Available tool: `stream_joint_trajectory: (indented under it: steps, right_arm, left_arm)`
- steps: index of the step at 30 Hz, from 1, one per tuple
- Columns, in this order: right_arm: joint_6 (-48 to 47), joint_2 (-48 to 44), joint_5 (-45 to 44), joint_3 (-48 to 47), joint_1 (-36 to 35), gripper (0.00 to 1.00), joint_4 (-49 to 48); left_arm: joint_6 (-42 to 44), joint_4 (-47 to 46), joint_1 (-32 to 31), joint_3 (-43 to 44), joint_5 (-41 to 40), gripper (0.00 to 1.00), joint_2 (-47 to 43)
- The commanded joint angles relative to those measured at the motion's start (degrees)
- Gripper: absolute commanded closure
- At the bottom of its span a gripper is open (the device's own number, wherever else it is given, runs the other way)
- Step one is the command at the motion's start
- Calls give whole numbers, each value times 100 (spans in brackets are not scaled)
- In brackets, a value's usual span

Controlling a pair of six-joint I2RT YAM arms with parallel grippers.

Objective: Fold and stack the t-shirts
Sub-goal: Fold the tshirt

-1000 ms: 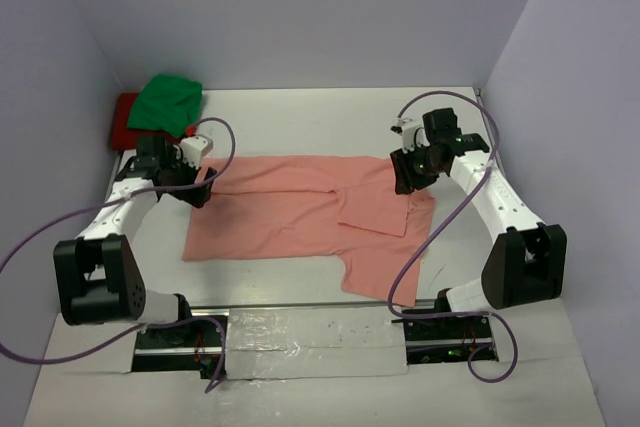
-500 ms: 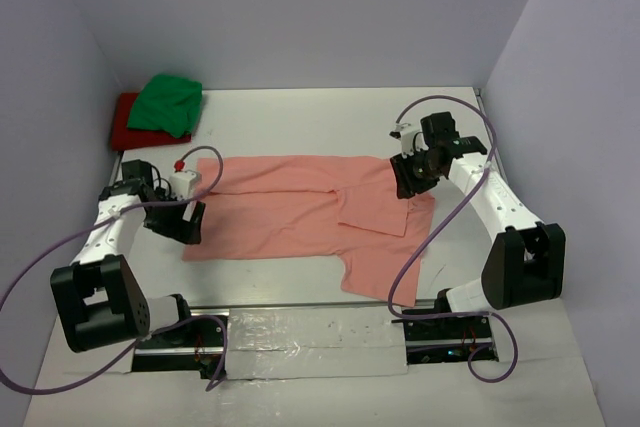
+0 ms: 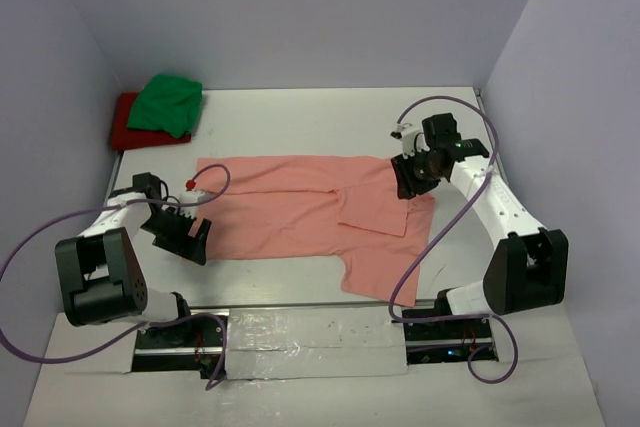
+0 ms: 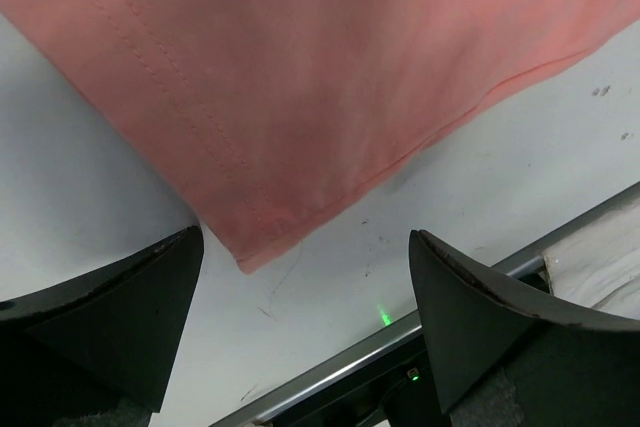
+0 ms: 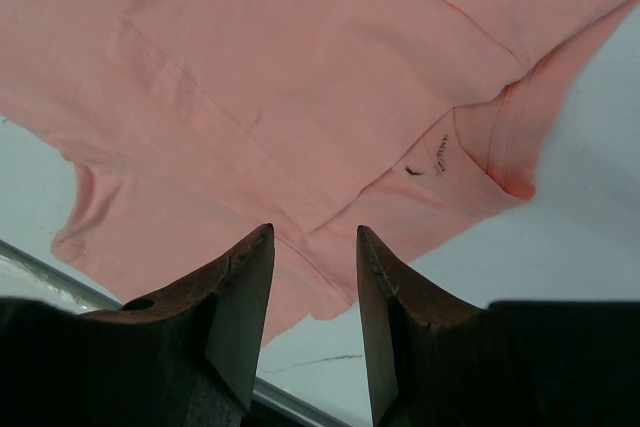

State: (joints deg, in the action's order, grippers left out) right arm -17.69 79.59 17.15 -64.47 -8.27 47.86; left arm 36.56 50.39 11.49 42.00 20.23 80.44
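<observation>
Lying flat, salmon-pink t-shirt; near-left corner below wide-spread left tool.

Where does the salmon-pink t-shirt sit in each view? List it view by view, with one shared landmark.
Top external: salmon-pink t-shirt spread flat across the middle of the white table.
Left wrist: its hemmed corner fills the upper frame, above the open jaws.
Right wrist: the t-shirt fills most of the frame, above the jaws.
Shared landmark: white table beside the cloth in all three.
</observation>
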Motion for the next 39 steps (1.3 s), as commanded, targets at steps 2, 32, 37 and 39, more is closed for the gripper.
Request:
stream_joint_trajectory:
  steps: [2, 32, 37, 39]
  right_arm:
    - [-59, -260, 8, 13, -43, 54, -127]
    - [-2326, -849, -993, 1366, -2169, 44, 2008]
    - [-2432, -1270, -1414, 1893, -2669, 34, 1912]
    - [-2449, -1349, -1477, 2139, -2811, 33, 1894]
  left_arm:
    - [-25, -467, 73, -86, -71, 6, 217]
    - [-140, -645, 91, -8, 51, 100, 446]
    - [-157, -697, 82, -60, 16, 100, 349]
    - [-158, -689, 82, -60, 43, 100, 375]
